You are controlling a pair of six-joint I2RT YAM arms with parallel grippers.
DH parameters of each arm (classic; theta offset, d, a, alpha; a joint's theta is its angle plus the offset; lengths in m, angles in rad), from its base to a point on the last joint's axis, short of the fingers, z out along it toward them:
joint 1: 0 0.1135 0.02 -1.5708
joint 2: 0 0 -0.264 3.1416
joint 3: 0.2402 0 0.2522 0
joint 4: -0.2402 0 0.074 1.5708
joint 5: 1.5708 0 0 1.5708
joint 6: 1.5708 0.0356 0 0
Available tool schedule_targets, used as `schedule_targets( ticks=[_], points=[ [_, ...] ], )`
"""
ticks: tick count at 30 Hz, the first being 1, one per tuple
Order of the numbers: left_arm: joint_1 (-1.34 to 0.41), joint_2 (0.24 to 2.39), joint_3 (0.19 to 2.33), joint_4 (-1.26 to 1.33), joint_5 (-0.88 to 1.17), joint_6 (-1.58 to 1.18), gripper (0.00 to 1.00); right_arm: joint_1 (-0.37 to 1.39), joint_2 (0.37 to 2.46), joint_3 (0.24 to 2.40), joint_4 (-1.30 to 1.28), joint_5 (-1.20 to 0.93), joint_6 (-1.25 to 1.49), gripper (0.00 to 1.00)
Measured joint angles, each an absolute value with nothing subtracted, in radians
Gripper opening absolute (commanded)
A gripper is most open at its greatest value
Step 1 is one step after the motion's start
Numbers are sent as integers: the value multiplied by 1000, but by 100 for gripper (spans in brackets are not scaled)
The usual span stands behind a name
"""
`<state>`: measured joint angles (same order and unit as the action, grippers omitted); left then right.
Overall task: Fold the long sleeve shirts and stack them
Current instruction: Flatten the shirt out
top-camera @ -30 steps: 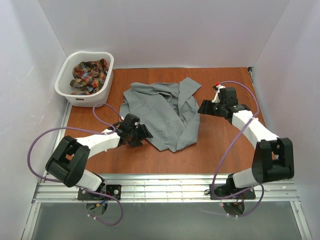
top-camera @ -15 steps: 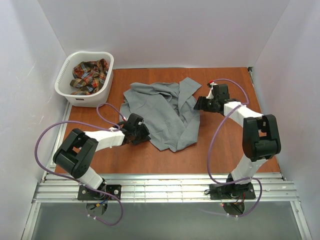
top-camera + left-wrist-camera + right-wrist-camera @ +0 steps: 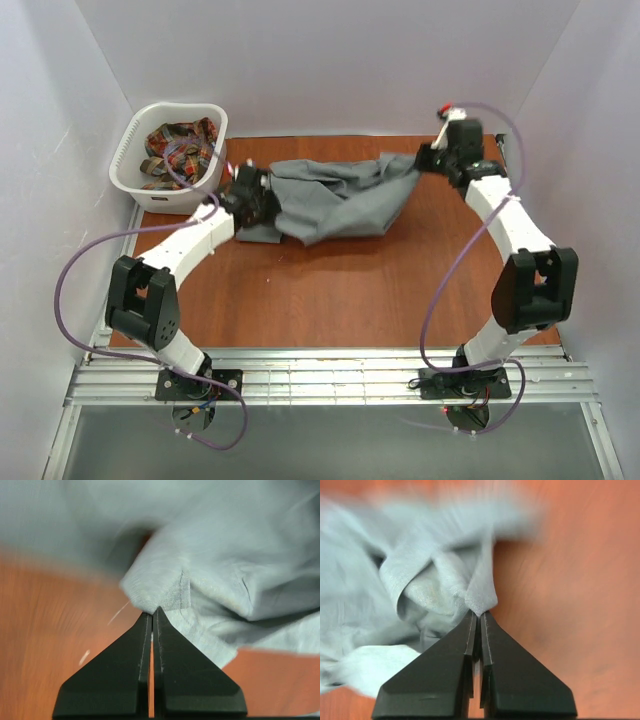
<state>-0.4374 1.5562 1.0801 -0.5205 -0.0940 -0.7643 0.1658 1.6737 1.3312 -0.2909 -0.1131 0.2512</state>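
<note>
The grey long sleeve shirt (image 3: 335, 195) hangs stretched between both arms over the far half of the table, sagging in the middle. My left gripper (image 3: 262, 195) is shut on its left end, and the left wrist view shows a grey corner (image 3: 160, 587) pinched at the tips of that gripper (image 3: 152, 614). My right gripper (image 3: 425, 160) is shut on the right end, where a twisted fold of grey cloth (image 3: 442, 587) runs into the tips of the gripper (image 3: 479, 615). The plaid long sleeve shirt (image 3: 178, 150) lies crumpled in the basket.
A white plastic laundry basket (image 3: 205, 185) stands at the far left corner of the brown table (image 3: 330, 290). White walls close the table in at the back and both sides. A metal rail (image 3: 330, 380) runs along the near edge.
Both grippers closed on the grey shirt and carried its ends up and toward the back. The shirt went from lying spread out to being stretched sideways.
</note>
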Motion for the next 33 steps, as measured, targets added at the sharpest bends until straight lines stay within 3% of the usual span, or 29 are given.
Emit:
schedule_targets(
  ticks=[8,12,16,19,25,27,30,31,32,33],
  points=[
    [-408,1780,2000,-617,-6,-560,0,141,1452,1801,-370,70,110,1],
    [-414,1758,2123,-605,22,-495,0,141,1325,1804,-351,108,75,7],
    [-413,1577,1842,-568,2,-488,0,141,1173,1552,-335,129,83,24],
    [-408,1429,1516,-553,-27,-521,0,141,1075,1294,-339,116,128,25],
    [-398,1307,1016,-549,-40,-611,0,141,867,730,-417,-14,294,13],
    [-396,1288,899,-564,-40,-635,0,141,780,616,-468,-72,339,4],
    [-396,1251,797,-575,-39,-657,0,141,665,535,-542,-140,393,3],
    [-396,1230,778,-573,-39,-664,0,141,631,521,-563,-156,404,5],
    [-396,1208,763,-571,-39,-668,0,141,597,507,-578,-167,415,19],
    [-396,1184,752,-569,-38,-672,0,141,567,494,-596,-173,429,26]
  ],
)
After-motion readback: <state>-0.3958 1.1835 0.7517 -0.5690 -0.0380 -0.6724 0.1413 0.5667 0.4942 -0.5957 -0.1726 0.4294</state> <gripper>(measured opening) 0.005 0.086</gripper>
